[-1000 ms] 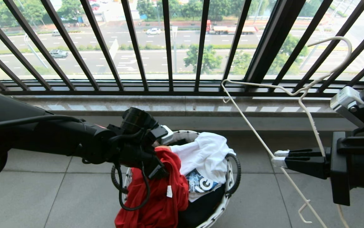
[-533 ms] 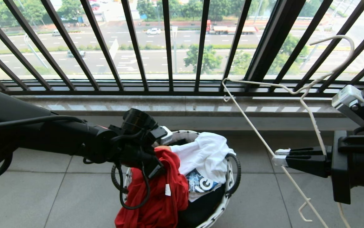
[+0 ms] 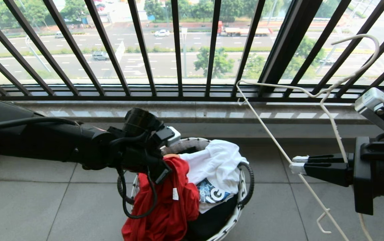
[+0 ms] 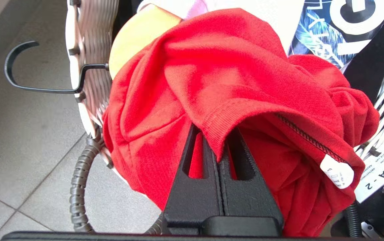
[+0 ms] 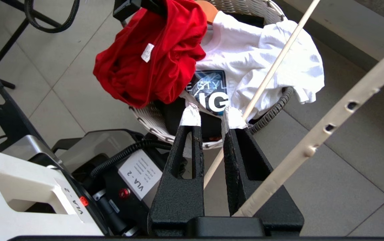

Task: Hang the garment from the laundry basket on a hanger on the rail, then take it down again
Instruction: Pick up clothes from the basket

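The red garment hangs over the near rim of the laundry basket, a small round white woven one with black loop handles. My left gripper is shut on the ribbed collar of the garment, its jaws pressed together over the fabric. To the right, my right gripper is shut on a sloping arm of the thin white hanger and holds it up in the air beside the basket, hook pointing up and right. In the right wrist view the lower wire runs behind the fingers. The rail is out of view.
A white T-shirt with a blue printed graphic and a black garment lie in the basket. The black barred window railing and a stone sill stand just behind it. My own base is close to the basket on the tiled floor.
My left wrist has edged slightly up, and the top of the red garment has drawn up with it. The hanger has drifted a little to the right.
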Tool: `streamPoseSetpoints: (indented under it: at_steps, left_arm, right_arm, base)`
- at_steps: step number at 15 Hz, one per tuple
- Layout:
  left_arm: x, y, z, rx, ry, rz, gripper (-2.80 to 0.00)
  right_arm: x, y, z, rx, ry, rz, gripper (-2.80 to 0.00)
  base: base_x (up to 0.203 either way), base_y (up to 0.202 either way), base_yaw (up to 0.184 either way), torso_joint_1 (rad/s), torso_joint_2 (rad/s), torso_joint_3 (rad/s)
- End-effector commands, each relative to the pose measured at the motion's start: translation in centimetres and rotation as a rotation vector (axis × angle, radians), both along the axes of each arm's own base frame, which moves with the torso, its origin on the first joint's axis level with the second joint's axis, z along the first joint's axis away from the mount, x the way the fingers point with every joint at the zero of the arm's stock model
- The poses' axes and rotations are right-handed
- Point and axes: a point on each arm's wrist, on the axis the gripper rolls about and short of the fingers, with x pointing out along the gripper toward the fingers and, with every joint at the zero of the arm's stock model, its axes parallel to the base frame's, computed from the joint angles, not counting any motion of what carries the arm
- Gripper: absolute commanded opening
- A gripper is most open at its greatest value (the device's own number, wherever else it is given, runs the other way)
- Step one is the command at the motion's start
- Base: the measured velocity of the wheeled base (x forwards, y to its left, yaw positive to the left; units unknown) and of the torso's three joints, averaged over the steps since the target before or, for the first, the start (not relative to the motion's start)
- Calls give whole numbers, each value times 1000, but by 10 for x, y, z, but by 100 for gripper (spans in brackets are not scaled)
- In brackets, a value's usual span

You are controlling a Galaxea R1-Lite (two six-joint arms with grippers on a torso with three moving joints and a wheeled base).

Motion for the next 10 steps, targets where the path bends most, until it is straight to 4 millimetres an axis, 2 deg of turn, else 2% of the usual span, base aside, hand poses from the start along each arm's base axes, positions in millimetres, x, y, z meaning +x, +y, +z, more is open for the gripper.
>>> streamPoseSetpoints:
  at_steps: [1, 5, 10]
  left_arm:
    - [-16, 9, 32, -45, -74, 5, -280]
    - [-39, 14, 56, -62, -99, -5, -280]
    - [-38, 5, 78, -129, -120, 126, -280]
  right_arm:
    - [0, 0, 0, -1, 1, 3, -280]
    - [2, 1, -3, -6, 12, 7, -280]
    - [0, 7, -2, 22, 41, 31, -280]
  base:
    - [0, 0, 0, 0, 0, 0]
    - [0, 0, 0, 0, 0, 0]
    - [0, 0, 0, 0, 0, 0]
